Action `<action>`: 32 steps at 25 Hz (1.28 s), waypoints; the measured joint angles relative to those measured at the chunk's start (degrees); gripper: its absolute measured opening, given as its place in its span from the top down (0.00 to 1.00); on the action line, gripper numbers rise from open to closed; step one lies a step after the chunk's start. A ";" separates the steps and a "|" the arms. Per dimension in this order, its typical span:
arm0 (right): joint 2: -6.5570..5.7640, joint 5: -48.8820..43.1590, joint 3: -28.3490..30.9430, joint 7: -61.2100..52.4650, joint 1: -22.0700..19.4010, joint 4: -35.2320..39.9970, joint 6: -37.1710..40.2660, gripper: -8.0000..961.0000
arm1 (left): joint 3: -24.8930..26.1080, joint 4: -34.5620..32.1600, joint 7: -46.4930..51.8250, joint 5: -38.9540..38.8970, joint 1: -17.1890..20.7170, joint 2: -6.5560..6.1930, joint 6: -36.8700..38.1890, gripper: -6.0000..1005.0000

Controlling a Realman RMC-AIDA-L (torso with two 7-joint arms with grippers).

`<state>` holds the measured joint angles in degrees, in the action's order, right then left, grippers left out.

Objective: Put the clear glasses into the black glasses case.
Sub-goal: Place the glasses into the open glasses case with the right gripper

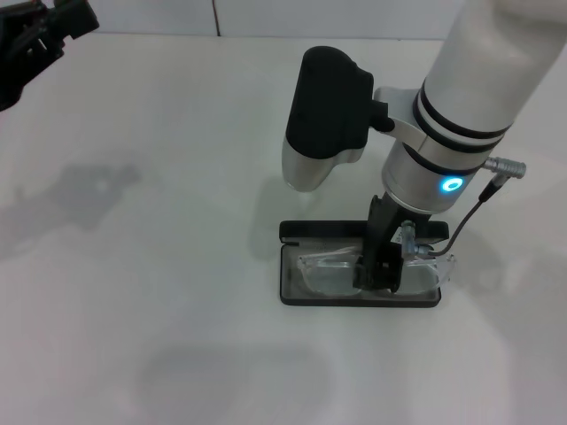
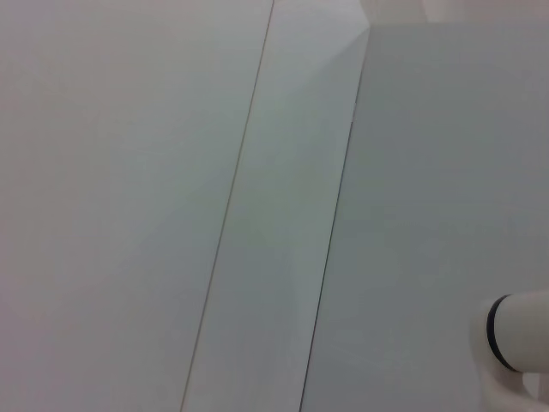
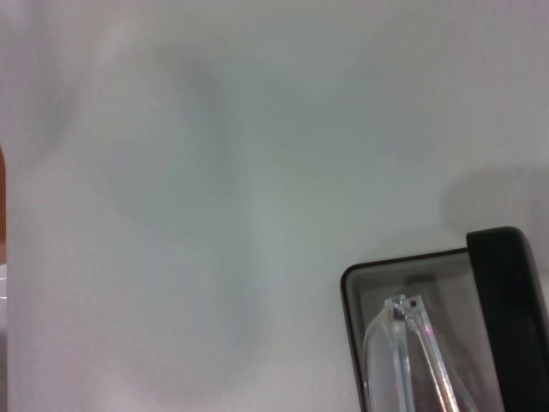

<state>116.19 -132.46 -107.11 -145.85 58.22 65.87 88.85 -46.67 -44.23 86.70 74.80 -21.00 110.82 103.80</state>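
The black glasses case (image 1: 354, 301) lies open on the white table, right of centre, its lid (image 1: 306, 230) folded back on the far side. The clear glasses (image 1: 323, 270) rest across its grey lining, and their right end (image 1: 446, 266) sticks out past the case's right edge. My right gripper (image 1: 379, 276) reaches straight down into the case and is shut on the middle of the glasses. The right wrist view shows a corner of the case (image 3: 506, 292) with one clear arm of the glasses (image 3: 412, 343) over the lining. My left gripper (image 1: 35, 40) is parked at the far left corner.
White table (image 1: 159, 266) stretches left of and in front of the case. The right arm's wrist and its black camera housing (image 1: 328, 106) hang above the case's far side. The left wrist view holds only pale surfaces and a white arm segment (image 2: 515, 339).
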 joint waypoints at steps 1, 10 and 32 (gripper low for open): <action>0.00 0.00 -0.15 0.29 -0.04 -0.16 -0.15 0.87 | 0.00 0.01 -0.01 0.00 0.00 0.00 -0.01 0.92; 0.00 -0.10 -0.48 1.62 -0.08 -1.30 -1.40 0.87 | 0.00 0.57 -0.04 0.00 0.00 0.00 -0.02 0.92; 0.00 0.37 -0.18 3.04 -0.59 -1.27 -1.91 0.87 | 0.00 0.67 -0.12 0.50 0.00 0.04 -0.01 0.92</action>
<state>116.19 -132.09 -107.29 -142.82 57.63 64.60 86.94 -46.67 -43.56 86.58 75.30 -21.00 110.86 103.79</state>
